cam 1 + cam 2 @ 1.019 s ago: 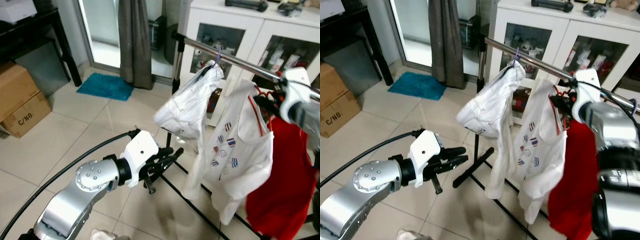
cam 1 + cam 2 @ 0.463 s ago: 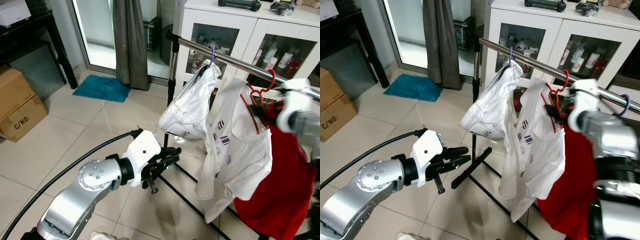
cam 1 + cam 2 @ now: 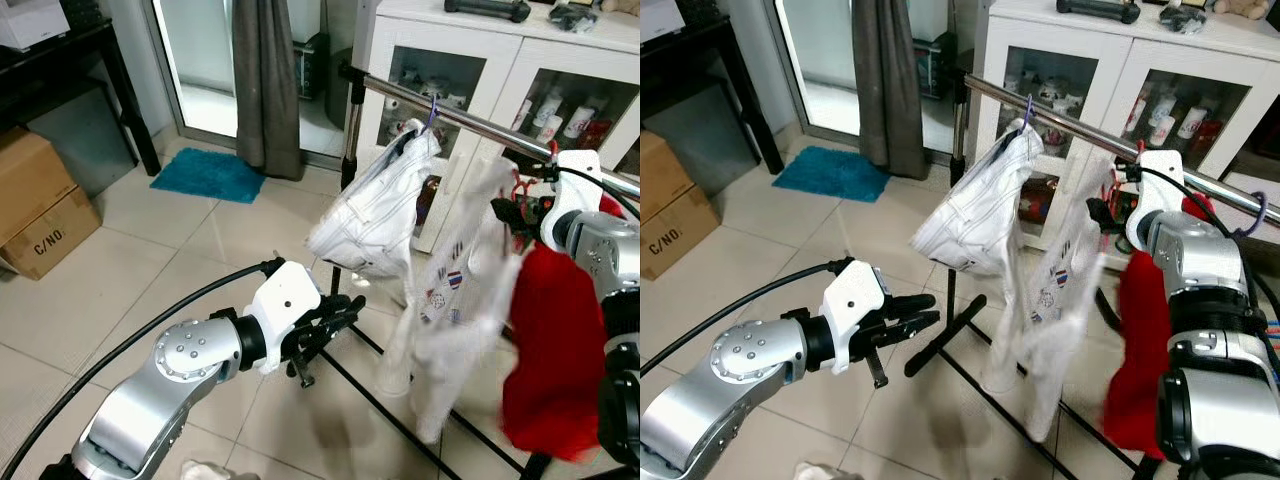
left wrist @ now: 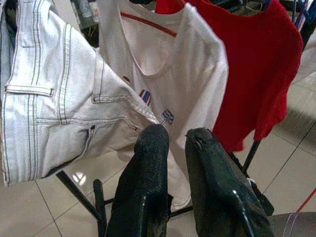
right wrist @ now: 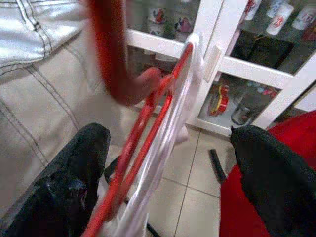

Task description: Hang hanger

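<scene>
A red hanger (image 5: 143, 148) carrying a white T-shirt (image 3: 455, 300) is at the chrome rail (image 3: 460, 115), between white jeans (image 3: 380, 215) on a purple hook and a red shirt (image 3: 555, 350). My right gripper (image 5: 168, 136) is up beside the rail, open, its two fingers wide apart on either side of the hanger's red wire. The hanger's hook (image 5: 108, 49) is blurred, and I cannot tell whether it sits over the rail. The T-shirt is blurred and hangs edge-on. My left gripper (image 3: 345, 312) is held low before the jeans, shut with nothing in it.
A white cabinet (image 3: 500, 60) with glass doors stands right behind the rail. The rack's black base bars (image 3: 380, 390) run over the tiled floor. A cardboard box (image 3: 40, 210), a black table (image 3: 70, 50), a blue mat (image 3: 208, 172) and a grey curtain (image 3: 265, 80) are off to the left.
The white T-shirt has swung from broadside to edge-on and is blurred. My right gripper has settled close under the rail. The left arm has stayed put; the camera has shifted slightly.
</scene>
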Tool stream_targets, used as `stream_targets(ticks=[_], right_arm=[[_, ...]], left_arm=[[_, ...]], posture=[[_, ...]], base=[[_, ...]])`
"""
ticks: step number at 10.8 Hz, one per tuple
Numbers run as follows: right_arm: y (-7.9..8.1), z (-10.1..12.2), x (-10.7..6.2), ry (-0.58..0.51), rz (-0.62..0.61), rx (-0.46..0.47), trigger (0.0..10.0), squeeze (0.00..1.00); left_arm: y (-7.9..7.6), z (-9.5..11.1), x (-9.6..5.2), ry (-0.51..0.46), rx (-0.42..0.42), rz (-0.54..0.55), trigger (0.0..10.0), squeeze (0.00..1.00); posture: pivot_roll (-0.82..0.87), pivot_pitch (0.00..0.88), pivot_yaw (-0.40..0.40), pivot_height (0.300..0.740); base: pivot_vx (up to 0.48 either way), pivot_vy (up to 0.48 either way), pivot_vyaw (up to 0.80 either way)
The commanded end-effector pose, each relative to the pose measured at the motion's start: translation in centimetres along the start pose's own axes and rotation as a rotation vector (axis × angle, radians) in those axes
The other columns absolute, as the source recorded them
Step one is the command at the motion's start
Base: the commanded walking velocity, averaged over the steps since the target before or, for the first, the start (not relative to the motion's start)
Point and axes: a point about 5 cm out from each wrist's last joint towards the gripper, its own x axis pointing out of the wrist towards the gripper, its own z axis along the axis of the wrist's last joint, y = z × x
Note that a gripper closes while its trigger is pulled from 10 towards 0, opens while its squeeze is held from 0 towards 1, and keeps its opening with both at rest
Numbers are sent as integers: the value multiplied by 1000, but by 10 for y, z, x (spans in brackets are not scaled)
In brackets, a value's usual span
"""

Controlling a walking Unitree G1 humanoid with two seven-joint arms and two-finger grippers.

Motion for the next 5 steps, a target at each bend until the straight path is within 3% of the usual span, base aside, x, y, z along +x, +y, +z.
stream_targets(ticks=[1, 2, 3, 4, 5], right_arm=[[-4, 1, 2, 7, -37, 9, 3725, 0], [-3, 0, 5, 6, -46, 12, 1608, 0], [2, -1, 9, 12, -47, 13, 1176, 0], [6, -3, 13, 20, -51, 16, 0, 0], [10, -4, 17, 37, -69, 18, 0, 0]], left_arm=[[-1, 2, 0, 3, 14, -7, 10000, 0], [0, 2, 0, 3, 14, -9, 10000, 0], [0, 2, 1, 4, 16, -15, 10000, 0], [0, 2, 1, 4, 18, -19, 10000, 0], [1, 3, 1, 5, 21, -25, 10000, 0]], posture=[[74, 26, -11, 740], [73, 28, -8, 740], [71, 31, -1, 740], [72, 34, 4, 740], [72, 36, 5, 740]], base=[[0, 0, 0], [0, 0, 0], [0, 0, 0], [0, 0, 0], [0, 0, 0]])
